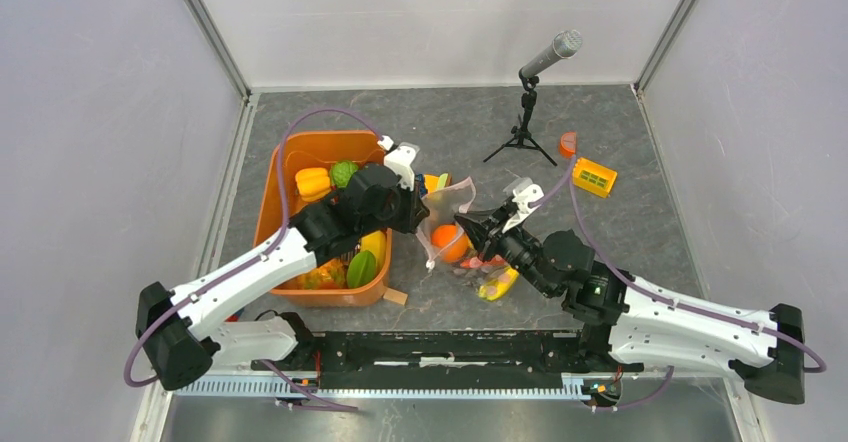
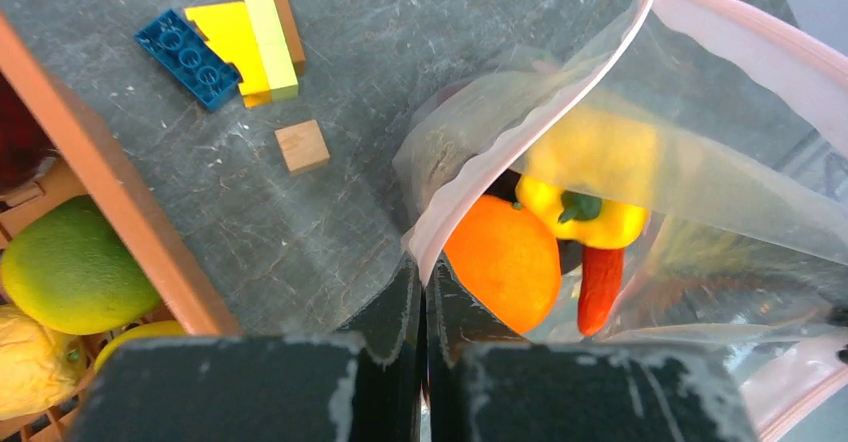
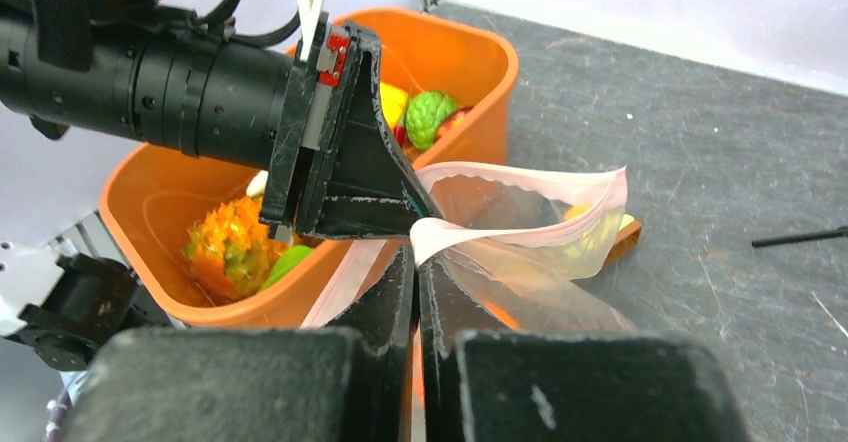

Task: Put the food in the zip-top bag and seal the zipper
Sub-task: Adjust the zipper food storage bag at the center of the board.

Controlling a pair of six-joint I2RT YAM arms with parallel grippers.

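Enclosing walls (image 1: pixel 100 112): pale grey panels stood on the left, far and right sides, joined by metal corner posts.
Bench (image 1: pixel 620 132): a dark grey top, marbled with light veins and scuffs.
Microphone (image 1: pixel 548 57): stood on a small black tripod towards the far edge.
Orange tub (image 1: pixel 270 212): sat left of centre on the bench, holding yellow, green and orange toy pieces.
Zip-top bag (image 1: pixel 447 202): was held up just right of the tub, between the two arms, with its mouth partly open.
Food (image 2: pixel 505 262): an orange, a yellow pepper (image 2: pixel 590 217) and a red chilli (image 2: pixel 600 287) lay inside the bag, visible through the clear plastic.
Zipper (image 2: pixel 520 137): a pale pink strip that curved along the bag's mouth.
Left pincer (image 2: pixel 422 282): was pressed together, pinching the zipper on the tub side.
Right pincer (image 3: pixel 415 262): was pressed together on the same pink strip, across the open mouth from the left pincer.
Building blocks (image 2: pixel 230 47): blue and yellow pieces lay on bare bench beside the tub, with a small wooden block (image 2: pixel 302 147) near them.
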